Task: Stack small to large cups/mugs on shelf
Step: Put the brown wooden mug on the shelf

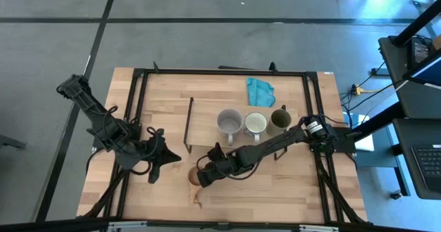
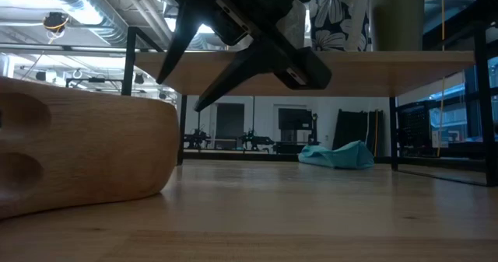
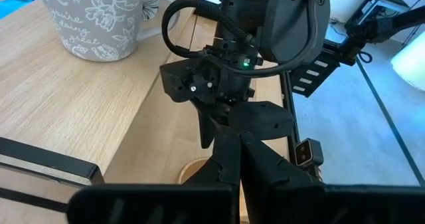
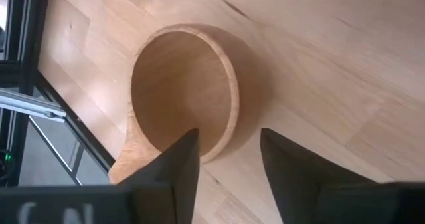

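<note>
The brown wooden cup stands upright on the table near its front edge, its long handle pointing toward the near edge. My right gripper is open right above it, one finger over the hollow and one outside the wall, and no touch shows. The grey mug, the white cup and the olive-green cup stand in a row on the shelf. My left gripper is closed, left of the wooden cup.
A teal cloth lies on the table behind the shelf. The shelf's left part is bare. Black frame rails run along the table's edges. My left gripper stands close to my right gripper.
</note>
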Robot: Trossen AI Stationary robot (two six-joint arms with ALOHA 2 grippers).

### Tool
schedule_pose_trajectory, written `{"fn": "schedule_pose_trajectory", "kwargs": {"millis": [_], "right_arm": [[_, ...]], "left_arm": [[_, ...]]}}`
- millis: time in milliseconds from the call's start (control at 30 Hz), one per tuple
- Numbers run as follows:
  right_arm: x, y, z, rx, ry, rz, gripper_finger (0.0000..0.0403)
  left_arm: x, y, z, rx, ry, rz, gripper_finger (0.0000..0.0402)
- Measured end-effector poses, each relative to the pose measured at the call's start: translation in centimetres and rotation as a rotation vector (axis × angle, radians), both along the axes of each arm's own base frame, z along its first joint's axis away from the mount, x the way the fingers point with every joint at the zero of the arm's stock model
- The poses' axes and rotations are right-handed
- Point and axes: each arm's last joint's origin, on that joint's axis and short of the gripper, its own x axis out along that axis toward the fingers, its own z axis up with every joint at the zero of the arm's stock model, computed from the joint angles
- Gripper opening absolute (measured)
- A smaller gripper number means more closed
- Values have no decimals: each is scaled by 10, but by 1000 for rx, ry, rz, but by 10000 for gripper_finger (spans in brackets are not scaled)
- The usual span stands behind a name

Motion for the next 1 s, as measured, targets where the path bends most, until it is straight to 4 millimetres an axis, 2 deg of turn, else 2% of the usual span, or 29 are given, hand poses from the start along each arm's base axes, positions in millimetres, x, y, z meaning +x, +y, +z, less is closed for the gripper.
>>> {"fn": "schedule_pose_trajectory", "kwargs": {"millis": [133, 233, 433, 533, 700, 833, 1000], "right_arm": [[0, 0, 0, 1, 0, -2, 167], [1, 0, 1, -9, -6, -11, 166], [7, 7, 23, -13, -80, 18, 166], [11, 16, 46, -54, -162, 115, 165], [15, 28, 93, -130, -317, 242, 165], [15, 30, 136, -220, -447, 215, 165], [9, 24, 198, -335, -628, 145, 181]], "left_arm": [[-3, -3, -1, 6, 9, -17, 0], [-9, -4, -9, 24, 93, -30, 0], [-16, -16, -34, 24, 241, -93, 0], [-12, -27, -42, 103, 256, -157, 0], [-4, -46, -52, 295, 317, -387, 14], [2, -54, -64, 417, 378, -495, 52], [11, -59, -79, 575, 407, -574, 104]]}}
